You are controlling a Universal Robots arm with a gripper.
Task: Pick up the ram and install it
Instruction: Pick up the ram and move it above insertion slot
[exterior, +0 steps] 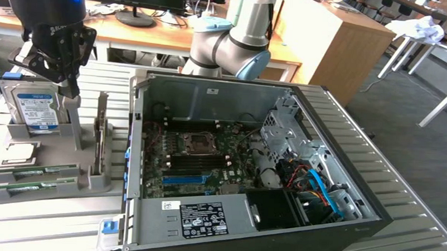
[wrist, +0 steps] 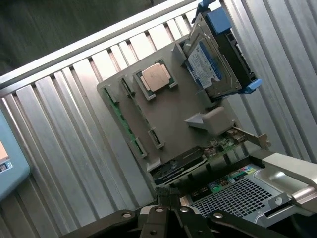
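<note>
Two green ram sticks (exterior: 34,172) lie in the slots of a grey parts holder (exterior: 95,182) at the exterior view's left; one sits just in front of the other. In the wrist view a ram stick (wrist: 123,121) shows edge-on as a thin green line along the holder (wrist: 173,114). My black gripper (exterior: 68,88) hangs above the holder's back part, beside the hard drive (exterior: 38,110), well above the ram. Its fingers (wrist: 171,206) meet, shut, with nothing between them. The open computer case (exterior: 341,157) holds the motherboard (exterior: 200,158) with its memory slots.
A processor chip (wrist: 156,77) rests on the holder between the ram and the hard drive (wrist: 213,59). An expansion card (exterior: 100,135) stands upright in the holder next to the case wall. The slatted metal table (exterior: 56,225) carries everything. The lower part of my own arm (exterior: 234,42) stands behind the case.
</note>
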